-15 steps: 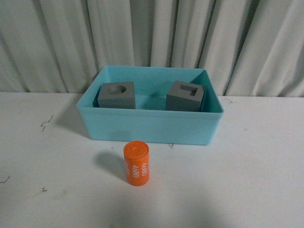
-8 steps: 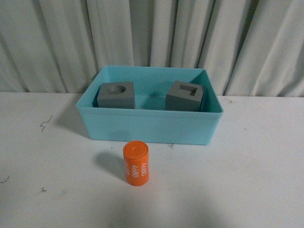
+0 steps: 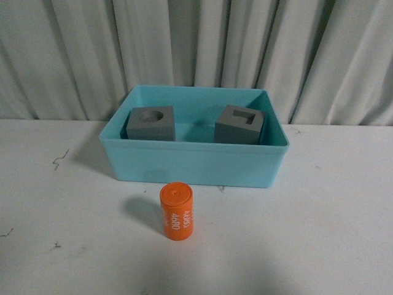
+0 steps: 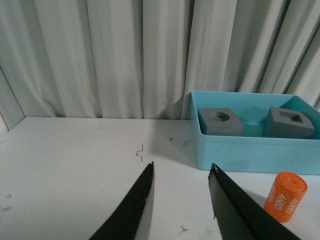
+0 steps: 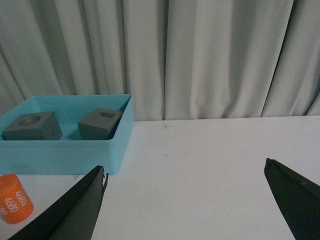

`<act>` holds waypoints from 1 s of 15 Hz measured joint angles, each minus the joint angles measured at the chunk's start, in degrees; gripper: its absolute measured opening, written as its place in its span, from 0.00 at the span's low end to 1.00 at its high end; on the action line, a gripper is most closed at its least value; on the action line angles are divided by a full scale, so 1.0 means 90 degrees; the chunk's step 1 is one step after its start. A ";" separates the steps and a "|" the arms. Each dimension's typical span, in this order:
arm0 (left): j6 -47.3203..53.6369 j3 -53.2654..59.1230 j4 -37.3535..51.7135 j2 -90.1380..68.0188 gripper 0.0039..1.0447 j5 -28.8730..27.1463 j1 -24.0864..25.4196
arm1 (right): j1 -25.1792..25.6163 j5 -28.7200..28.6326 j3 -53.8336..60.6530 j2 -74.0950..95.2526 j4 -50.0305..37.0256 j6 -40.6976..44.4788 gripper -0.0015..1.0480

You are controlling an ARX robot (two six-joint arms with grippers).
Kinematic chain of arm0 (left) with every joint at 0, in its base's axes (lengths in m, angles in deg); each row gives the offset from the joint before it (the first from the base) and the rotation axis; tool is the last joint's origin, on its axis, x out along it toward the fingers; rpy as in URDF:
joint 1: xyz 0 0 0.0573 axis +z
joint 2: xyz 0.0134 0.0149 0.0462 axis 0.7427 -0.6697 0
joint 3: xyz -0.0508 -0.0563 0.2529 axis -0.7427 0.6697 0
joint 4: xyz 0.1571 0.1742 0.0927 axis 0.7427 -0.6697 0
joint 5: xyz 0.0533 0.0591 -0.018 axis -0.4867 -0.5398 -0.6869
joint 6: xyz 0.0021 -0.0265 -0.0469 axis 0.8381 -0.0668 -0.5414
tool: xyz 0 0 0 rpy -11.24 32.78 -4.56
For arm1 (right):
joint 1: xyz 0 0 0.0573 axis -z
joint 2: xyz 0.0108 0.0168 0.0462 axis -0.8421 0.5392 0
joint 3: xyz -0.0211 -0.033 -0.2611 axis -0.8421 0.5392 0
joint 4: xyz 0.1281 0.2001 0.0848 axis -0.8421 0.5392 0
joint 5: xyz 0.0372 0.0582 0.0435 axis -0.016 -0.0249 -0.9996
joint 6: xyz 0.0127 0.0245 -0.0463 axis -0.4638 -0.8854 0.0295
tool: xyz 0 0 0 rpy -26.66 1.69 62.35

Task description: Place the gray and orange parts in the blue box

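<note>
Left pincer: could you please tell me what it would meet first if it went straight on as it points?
Probably the curtain behind the table; the left pincer seems to pass just beside the blue box, though depth is unclear.

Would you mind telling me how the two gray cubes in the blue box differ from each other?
The left gray cube has a round hole in its top; the right gray cube has a rectangular one. The left gray cube sits square to the front wall of the blue box, while the right gray cube is turned at an angle. Both are matte gray, look alike in size and rest inside the blue box.
</note>
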 joint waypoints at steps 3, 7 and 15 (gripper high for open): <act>0.0000 0.0000 0.0000 0.0000 0.76 0.0000 0.0000 | 0.0000 0.0000 0.0000 0.0000 0.0002 0.0000 0.94; 0.0005 0.0000 0.0000 0.0000 0.94 0.0000 0.0000 | 0.0000 0.0000 0.0000 0.0000 0.0002 0.0000 0.94; 0.0005 0.0000 0.0002 0.0000 0.94 0.0000 0.0000 | 0.0537 -0.4160 -0.4095 0.8539 0.0860 0.3283 0.94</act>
